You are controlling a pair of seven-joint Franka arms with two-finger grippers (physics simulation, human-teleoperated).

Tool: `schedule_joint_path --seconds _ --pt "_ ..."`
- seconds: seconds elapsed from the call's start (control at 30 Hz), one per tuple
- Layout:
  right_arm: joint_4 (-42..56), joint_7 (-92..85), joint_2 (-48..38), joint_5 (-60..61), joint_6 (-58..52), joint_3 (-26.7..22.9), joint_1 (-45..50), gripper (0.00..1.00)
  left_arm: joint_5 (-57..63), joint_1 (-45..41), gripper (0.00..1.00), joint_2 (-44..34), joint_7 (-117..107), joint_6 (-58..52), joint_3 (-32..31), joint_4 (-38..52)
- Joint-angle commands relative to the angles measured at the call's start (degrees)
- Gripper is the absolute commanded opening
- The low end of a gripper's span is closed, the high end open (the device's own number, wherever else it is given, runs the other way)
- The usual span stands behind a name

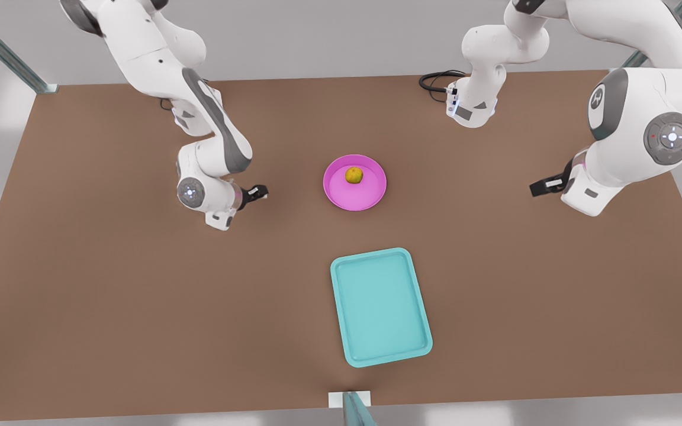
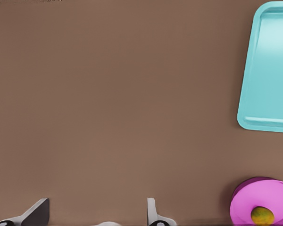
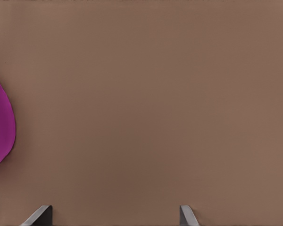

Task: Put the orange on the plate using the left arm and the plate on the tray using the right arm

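Front view: orange [image 1: 354, 175] on plate [image 1: 355, 183], apart from tray [image 1: 381, 306].

The left arm comes down over the edge of the worktop [image 1: 110, 296] on the front view's right, its elbow bent. Its left hand [image 1: 545, 186] hangs low there, fingers [image 2: 37, 214] spread wide, with nothing between them. The right arm folds down near the opposite edge. Its right hand [image 1: 256, 192] is also low, with fingers [image 3: 186, 215] parted and nothing held.
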Motion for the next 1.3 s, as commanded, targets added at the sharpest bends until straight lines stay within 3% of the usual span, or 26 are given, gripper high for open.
schedule_joint_path --seconds 0.0,0.1,0.37,0.9,0.93,1.0,1.27 --pt "-0.2 8.5 1.4 5.9 19.2 0.0 4.2 1.0 0.3 0.1 1.0 0.1 22.1 -0.8 0.0 0.4" --pt "2.1 12.5 5.4 10.6 25.0 0.0 12.0 1.0 -0.4 0.4 1.0 -0.1 22.7 -1.8 2.1 0.6" --pt "7.6 17.7 13.4 14.3 31.7 0.1 21.4 1.0 -1.7 0.4 1.0 0.0 23.1 -0.8 3.6 1.8" --pt "9.5 18.3 19.0 15.6 34.5 0.1 27.5 1.0 -3.5 0.5 1.0 0.7 22.4 -3.3 3.8 4.0" --pt "9.8 18.3 19.4 15.6 34.5 0.1 27.5 0.98 -3.5 0.5 1.0 1.2 22.4 -3.3 3.8 4.0" --pt "9.8 18.3 19.6 15.6 34.5 0.1 27.5 0.72 -3.7 0.4 1.0 1.4 22.4 -3.3 3.8 4.0" --pt "10.2 18.3 20.1 15.5 34.2 0.1 27.5 0.22 -3.5 0.5 1.0 1.2 23.2 -3.8 3.9 4.0"
